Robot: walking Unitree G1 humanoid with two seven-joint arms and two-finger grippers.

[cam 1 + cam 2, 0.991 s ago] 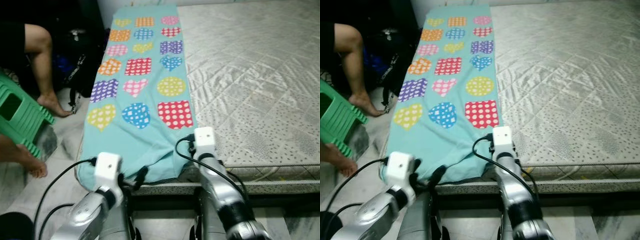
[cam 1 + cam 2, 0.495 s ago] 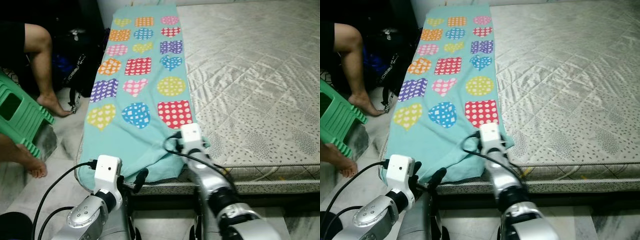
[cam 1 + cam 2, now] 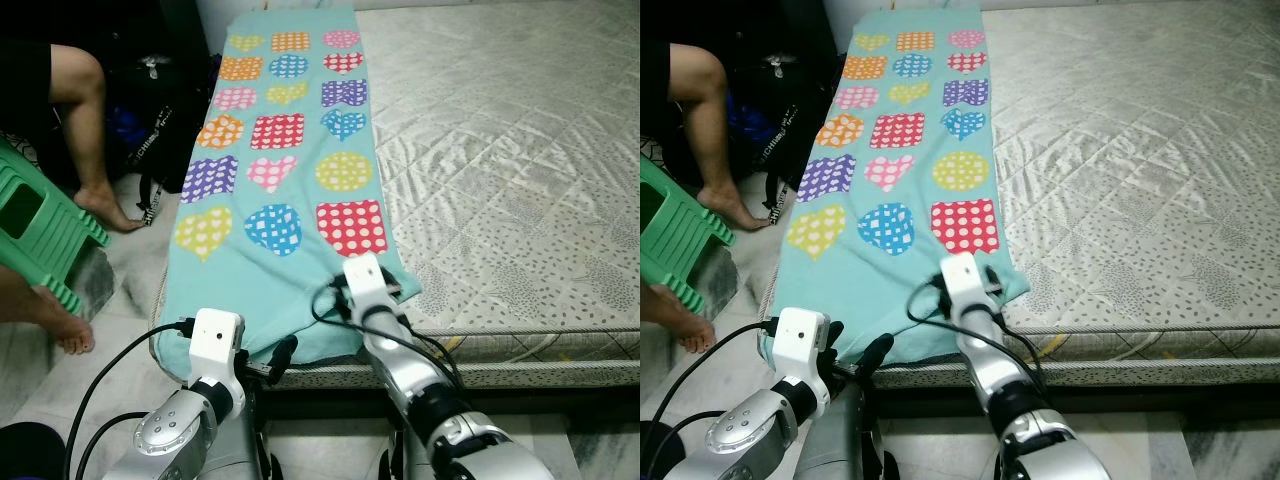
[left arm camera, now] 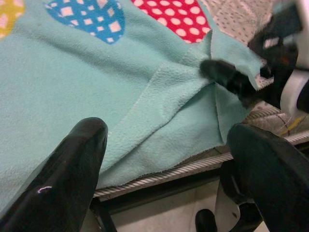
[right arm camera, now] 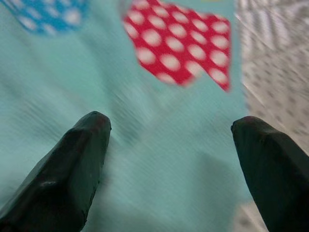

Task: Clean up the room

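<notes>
Left eye view: the bed (image 3: pixel 520 150) fills most of the scene, and a long turquoise blanket (image 3: pixel 285 160) with bright dotted patches lies along its left side, its near end hanging over the mattress edge. A person's leg (image 3: pixel 85 130) and a green stool (image 3: pixel 40 235) sit on the floor to the left. Over the last second the right gripper (image 5: pixel 169 159) has slid leftward from the blanket's right edge onto its near right corner, just below the red dotted patch (image 3: pixel 350 226); its fingers are spread wide with cloth between them, nothing pinched yet. The left gripper (image 4: pixel 164 159) hovers wide apart at the near hem, holding nothing. This looks like lining up to grab the near end for folding.
</notes>
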